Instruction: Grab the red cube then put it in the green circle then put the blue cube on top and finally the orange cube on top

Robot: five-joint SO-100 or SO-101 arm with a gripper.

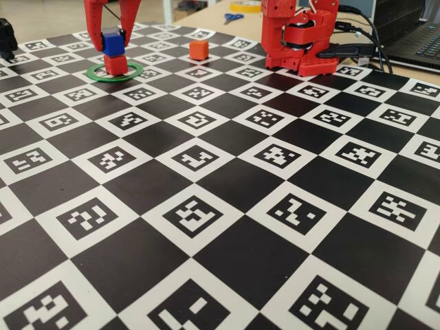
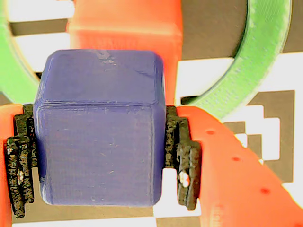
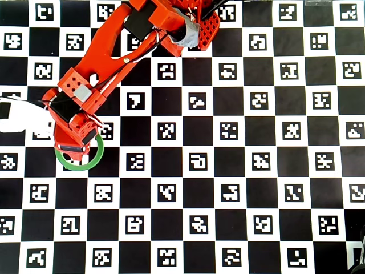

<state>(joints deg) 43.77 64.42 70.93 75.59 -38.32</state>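
Observation:
The blue cube (image 1: 112, 42) (image 2: 102, 127) is clamped between my gripper's (image 1: 113, 45) (image 2: 100, 158) black pads (image 2: 185, 161). It sits directly over the red cube (image 1: 115, 64) (image 2: 125, 28), very close to its top, though whether they touch cannot be told. The red cube stands inside the green circle (image 1: 130, 74) (image 2: 265, 61) (image 3: 98, 160) at the far left of the fixed view. The orange cube (image 1: 199, 49) rests alone on the board, to the right of the ring. From overhead the arm (image 3: 85, 97) hides all three cubes.
The checkered marker board (image 1: 227, 206) covers the table. The arm's red base (image 1: 299, 41) stands at the back right, with cables and a laptop (image 1: 412, 41) behind it. Scissors (image 1: 232, 17) lie at the back, and a black object (image 1: 7, 38) sits at the far left edge.

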